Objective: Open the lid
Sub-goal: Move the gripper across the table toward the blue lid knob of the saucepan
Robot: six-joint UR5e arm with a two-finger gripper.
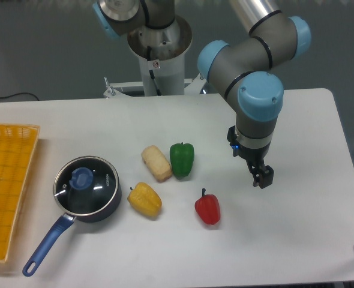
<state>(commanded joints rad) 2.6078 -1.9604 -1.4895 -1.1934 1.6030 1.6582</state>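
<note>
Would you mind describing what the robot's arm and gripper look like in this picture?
The arm is made of grey tubular links with light blue caps on the joints. A silver link runs off the top edge. At its end sits a small black gripper with a tiny blue light near the wrist.

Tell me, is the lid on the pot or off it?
On. The lid sits flat over the saucepan, its blue knob on top. The gripper hangs far away from it.
</note>
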